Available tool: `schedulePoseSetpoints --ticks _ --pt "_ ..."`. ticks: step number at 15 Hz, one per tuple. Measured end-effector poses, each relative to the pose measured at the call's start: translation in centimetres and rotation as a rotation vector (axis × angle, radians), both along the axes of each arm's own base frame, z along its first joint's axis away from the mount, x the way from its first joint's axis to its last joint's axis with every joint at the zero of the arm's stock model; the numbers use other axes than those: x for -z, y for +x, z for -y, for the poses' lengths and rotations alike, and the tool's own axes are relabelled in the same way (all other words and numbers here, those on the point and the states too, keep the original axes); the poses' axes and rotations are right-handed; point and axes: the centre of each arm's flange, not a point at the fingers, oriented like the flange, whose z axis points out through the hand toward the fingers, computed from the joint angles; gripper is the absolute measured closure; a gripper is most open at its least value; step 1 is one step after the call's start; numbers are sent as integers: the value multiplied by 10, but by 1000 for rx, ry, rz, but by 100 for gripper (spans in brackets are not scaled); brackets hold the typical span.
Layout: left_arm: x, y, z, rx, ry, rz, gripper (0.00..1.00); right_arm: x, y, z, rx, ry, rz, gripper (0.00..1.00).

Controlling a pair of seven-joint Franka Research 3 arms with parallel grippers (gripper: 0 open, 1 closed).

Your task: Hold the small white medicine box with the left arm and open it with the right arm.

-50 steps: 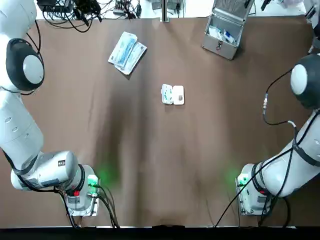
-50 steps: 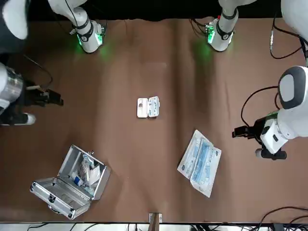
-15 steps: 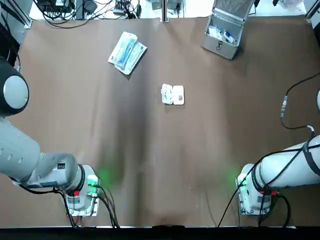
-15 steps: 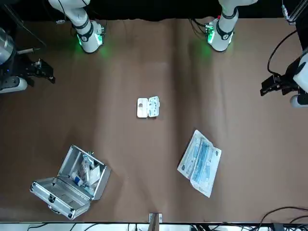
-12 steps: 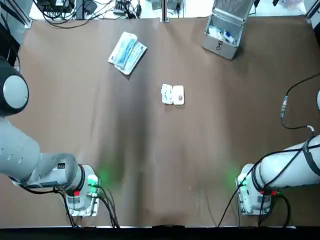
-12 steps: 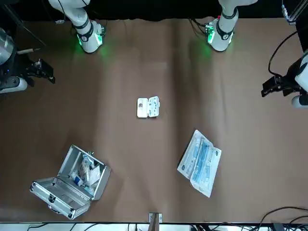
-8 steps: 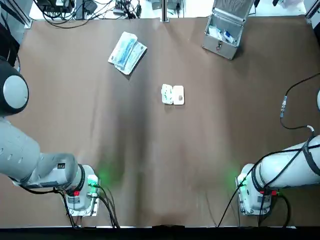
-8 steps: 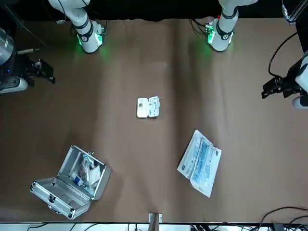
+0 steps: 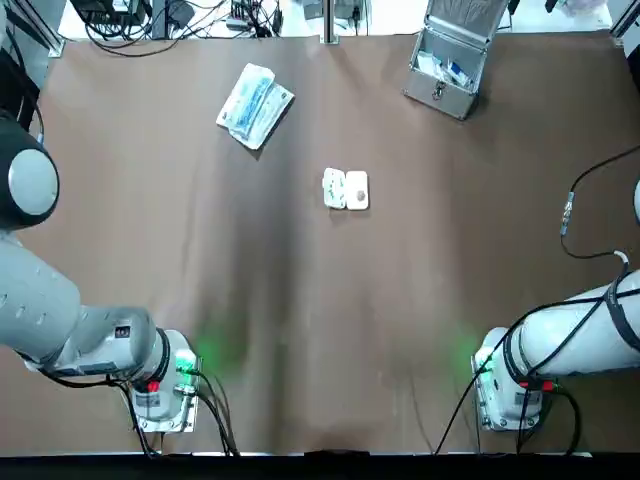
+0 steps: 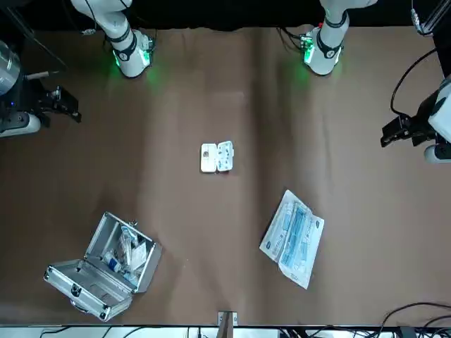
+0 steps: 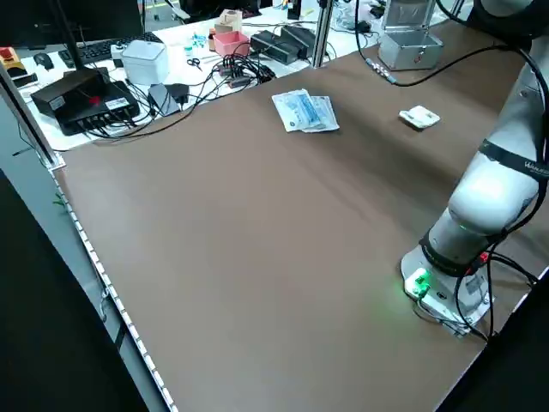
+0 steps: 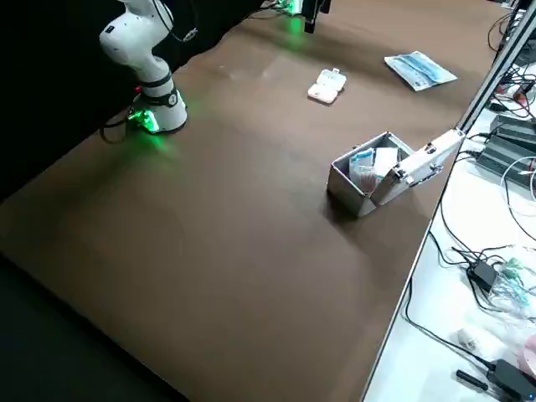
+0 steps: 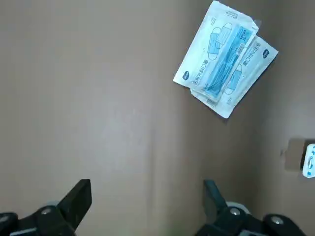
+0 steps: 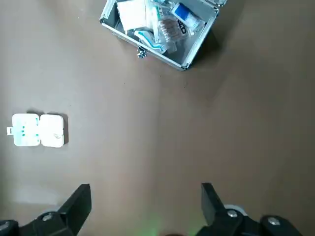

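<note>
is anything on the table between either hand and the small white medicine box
Nothing visible does. The medicine box lies mid-table with bare table toward both sides. The left hand and right hand hover open at the table's side edges. The mask packets and metal case lie farther from the robot, off both paths.

- left gripper (image 13: 146,199): fingers (image 13: 78,195) spread wide, nothing between them, aimed straight down.
- right gripper (image 14: 143,200): same pose, fingers (image 14: 209,197) wide apart, empty.
- left arm (image 9: 45,300): folded, elbow raised, wrist outboard of base.
- right arm (image 9: 585,335): mirrored, folded, wrist outboard of base.
</note>
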Motion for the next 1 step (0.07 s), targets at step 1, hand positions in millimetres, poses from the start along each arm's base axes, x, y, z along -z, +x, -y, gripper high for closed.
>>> schedulePoseSetpoints --ticks 1 --pt "0 0 0 0 0 0 0 0 0 0 -1 0 0 1"
